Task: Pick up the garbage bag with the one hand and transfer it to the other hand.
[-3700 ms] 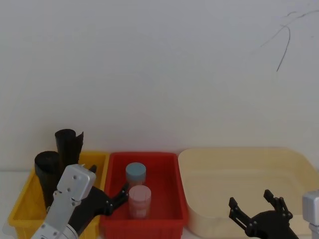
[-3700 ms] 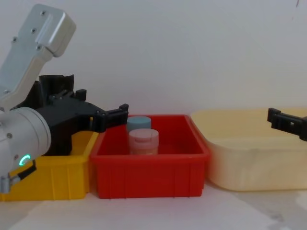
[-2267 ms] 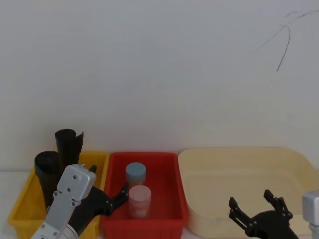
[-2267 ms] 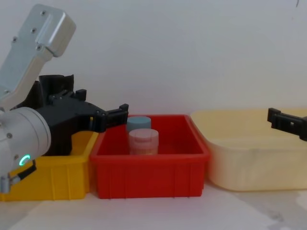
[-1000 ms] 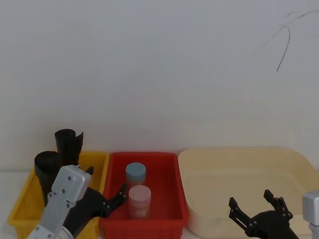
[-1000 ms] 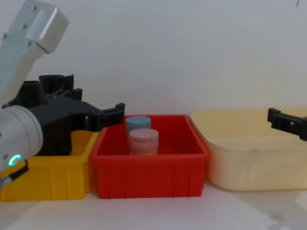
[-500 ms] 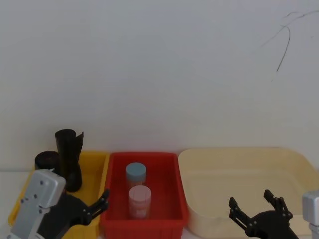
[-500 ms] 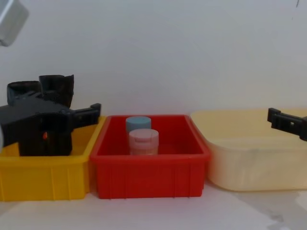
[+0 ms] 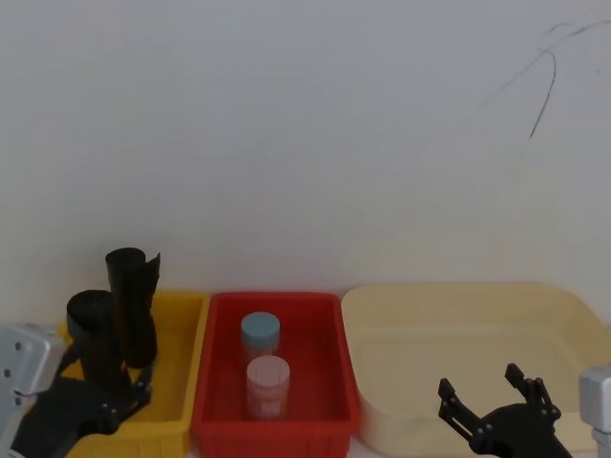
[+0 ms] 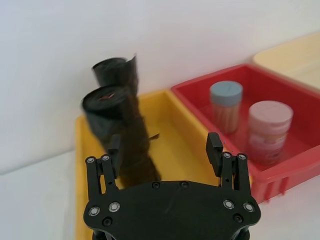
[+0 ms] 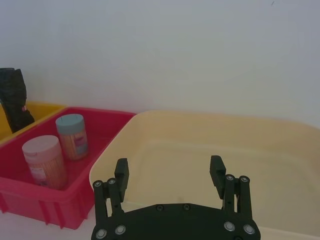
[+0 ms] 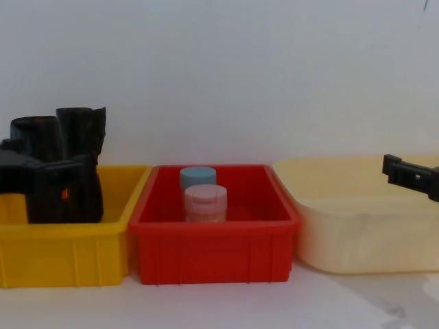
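— Where's the garbage bag (image 10: 119, 127)?
— Upright in the yellow bin (image 10: 175, 122), touching the other roll (image 10: 116, 71).
— Your tools?
— My left tool (image 10: 165, 144) is spread wide, close before the bag. My right tool (image 11: 170, 172), fingers apart, hangs at the cream tub (image 11: 280, 150).

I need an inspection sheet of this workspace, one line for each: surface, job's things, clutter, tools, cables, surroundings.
Surface: white table carrying a yellow plastic bin, a red plastic bin and a cream plastic tub, side by side.
Job's things: black glossy garbage bag roll stands in the yellow bin, not gripped.
Clutter: second black roll with a loose top flap, behind it in the same bin; blue-lidded jar and pink-lidded jar in the red bin.
Grippers: left tool open, at the yellow bin, facing the garbage bag; right tool open, at the cream tub's near side.
Cables: nothing seen.
Surroundings: plain white wall with thin dark lines.
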